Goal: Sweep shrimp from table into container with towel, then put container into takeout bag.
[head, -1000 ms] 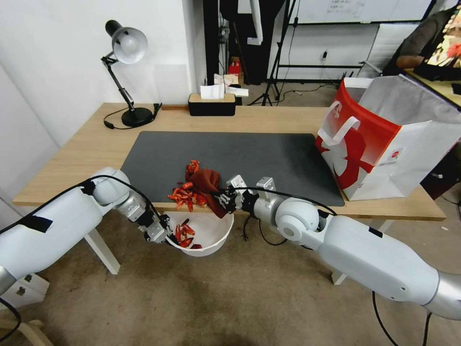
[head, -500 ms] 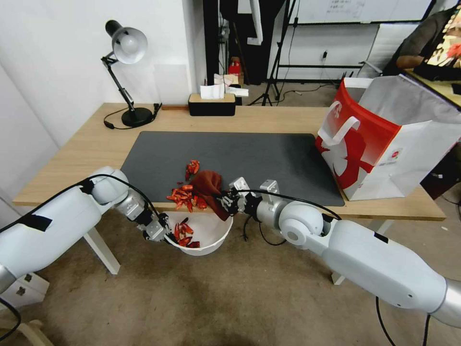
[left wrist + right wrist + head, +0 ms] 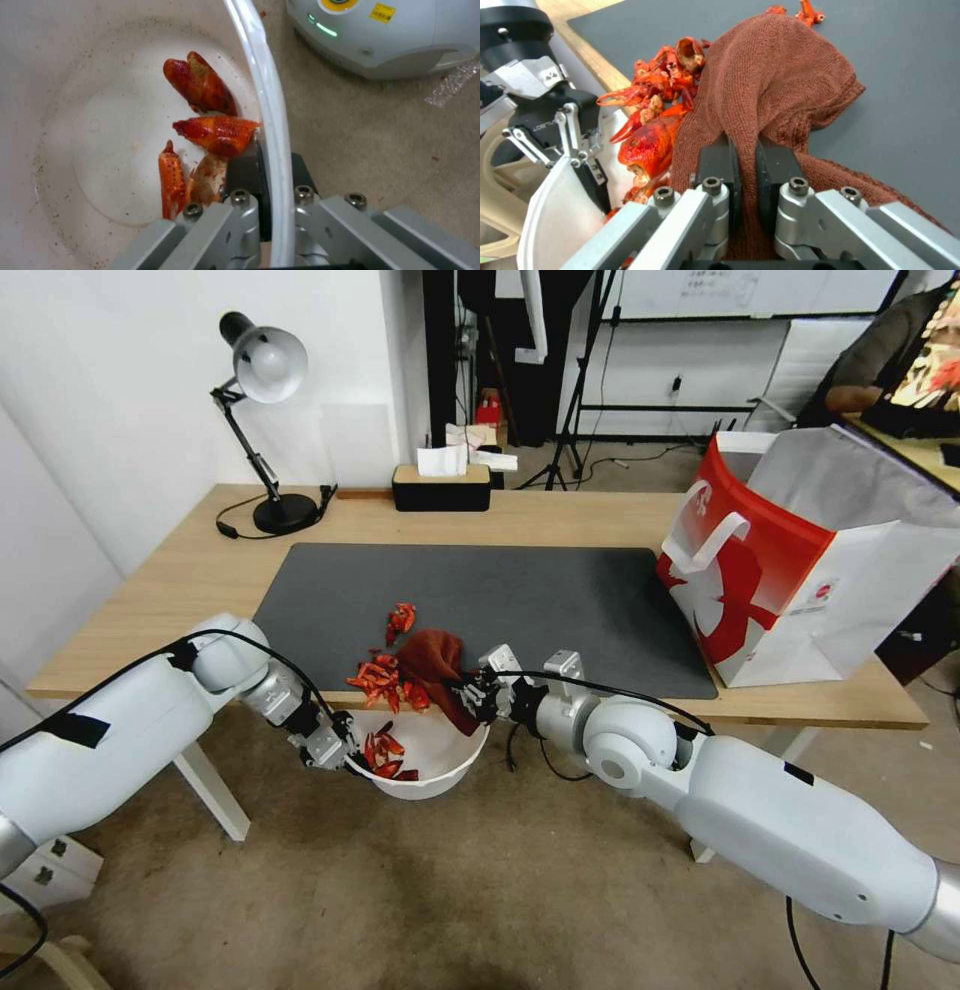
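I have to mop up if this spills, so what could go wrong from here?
The left tool holds the container by a pinch on its rim alone, below the table edge; added weight might tip it. A few shrimp lie behind the towel that the right tool grips, so the sweep may miss them. Shrimp at the edge could fall past the rim.

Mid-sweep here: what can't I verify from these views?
- Head view: shrimp behind the towel, hidden by the cloth.
- Left wrist view: far half of the container, cut off by the edge.
- Head view: inside the takeout bag, hidden by its wall.
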Tool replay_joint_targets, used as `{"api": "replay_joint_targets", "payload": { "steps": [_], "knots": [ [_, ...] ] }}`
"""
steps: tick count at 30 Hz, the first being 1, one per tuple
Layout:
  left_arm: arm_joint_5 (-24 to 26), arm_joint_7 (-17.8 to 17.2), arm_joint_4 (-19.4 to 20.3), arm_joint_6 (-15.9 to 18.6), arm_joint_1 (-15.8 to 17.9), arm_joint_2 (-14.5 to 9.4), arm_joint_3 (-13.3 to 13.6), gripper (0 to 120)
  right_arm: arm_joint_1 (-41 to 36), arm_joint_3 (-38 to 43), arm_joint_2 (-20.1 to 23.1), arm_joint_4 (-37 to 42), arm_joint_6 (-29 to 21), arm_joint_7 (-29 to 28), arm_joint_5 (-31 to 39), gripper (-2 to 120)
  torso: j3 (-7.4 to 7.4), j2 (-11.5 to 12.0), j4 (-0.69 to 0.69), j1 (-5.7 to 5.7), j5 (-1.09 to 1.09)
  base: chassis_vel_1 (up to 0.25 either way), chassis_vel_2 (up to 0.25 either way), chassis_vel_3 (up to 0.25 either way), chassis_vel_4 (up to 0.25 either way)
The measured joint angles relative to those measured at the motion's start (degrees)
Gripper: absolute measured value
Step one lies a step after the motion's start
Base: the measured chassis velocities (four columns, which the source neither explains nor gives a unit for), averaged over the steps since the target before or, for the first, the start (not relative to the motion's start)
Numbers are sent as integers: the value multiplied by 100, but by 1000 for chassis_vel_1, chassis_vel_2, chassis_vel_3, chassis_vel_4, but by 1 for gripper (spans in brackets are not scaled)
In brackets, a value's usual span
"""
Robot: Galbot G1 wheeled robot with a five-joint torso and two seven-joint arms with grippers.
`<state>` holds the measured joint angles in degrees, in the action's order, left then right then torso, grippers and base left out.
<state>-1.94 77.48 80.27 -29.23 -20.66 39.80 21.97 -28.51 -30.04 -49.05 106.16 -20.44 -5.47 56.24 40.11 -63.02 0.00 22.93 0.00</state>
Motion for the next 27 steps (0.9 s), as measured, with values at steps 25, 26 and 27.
{"api": "replay_joint_targets", "payload": {
  "steps": [25,26,27],
  "knots": [
    [13,-2,60,-1,-19,-69,-1,0,-150,106,89,184,3,-17,-5,5,0,0,0,0,0,0,0,0,0],
    [16,-2,61,-2,-18,-74,-4,0,-161,115,101,207,3,-19,-5,5,0,0,0,0,0,0,0,0,0],
    [18,-2,62,-2,-18,-81,-5,0,-170,123,109,221,3,-21,-5,5,0,0,0,0,0,0,0,0,0]
  ]
}}
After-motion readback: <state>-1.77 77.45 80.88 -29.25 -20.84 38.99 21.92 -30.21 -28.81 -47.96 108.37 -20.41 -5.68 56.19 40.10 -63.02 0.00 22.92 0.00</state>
